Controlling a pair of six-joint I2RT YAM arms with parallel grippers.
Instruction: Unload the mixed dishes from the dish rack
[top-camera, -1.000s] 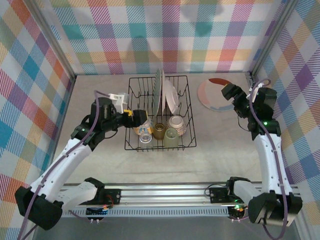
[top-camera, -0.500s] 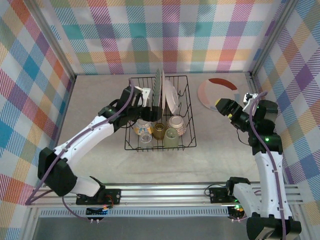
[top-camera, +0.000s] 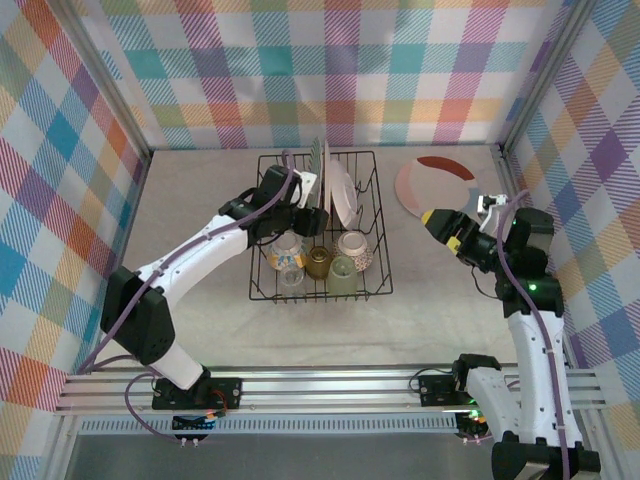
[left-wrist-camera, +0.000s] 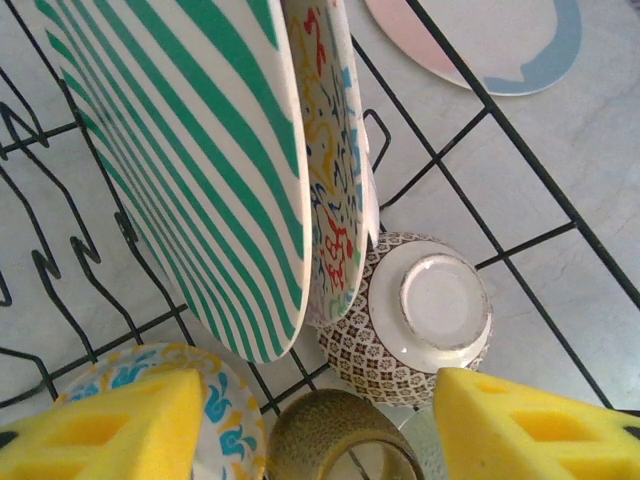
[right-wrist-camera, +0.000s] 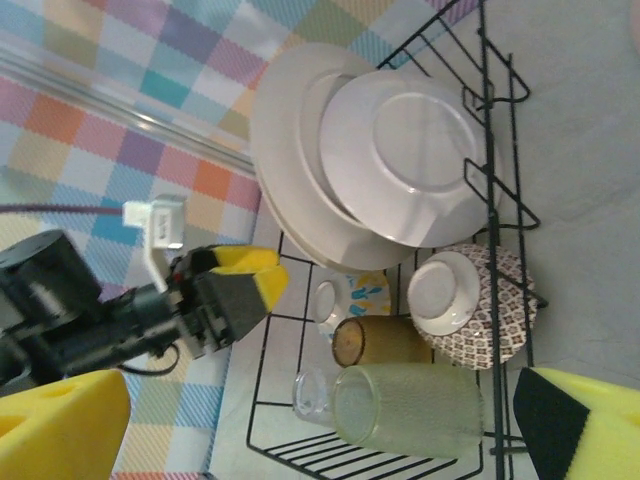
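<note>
Overhead view: bright, even, diffuse light; faint soft shadow beneath dish rack (top-camera: 320, 297), dim blotches on back wall (top-camera: 400, 55); sharp throughout. Left wrist view: striped plate (left-wrist-camera: 180, 150) crisp, left fingertips (left-wrist-camera: 100, 430) at bottom edge blurred. Right wrist view: pale plate backs (right-wrist-camera: 400, 150) bright, right fingertips (right-wrist-camera: 600, 430) in bottom corners soft.

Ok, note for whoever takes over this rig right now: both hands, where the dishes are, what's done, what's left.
Left hand: open, empty, above the dish rack beside the green-striped plate.
Right hand: open, empty, hovering right of the rack.
Done: one pink-and-blue plate lies flat on the table.
Left in the rack: striped plate, patterned plate and white plate, all upright; brown bowl, blue-yellow bowl, amber cup, pale-green cup, clear cup.
</note>
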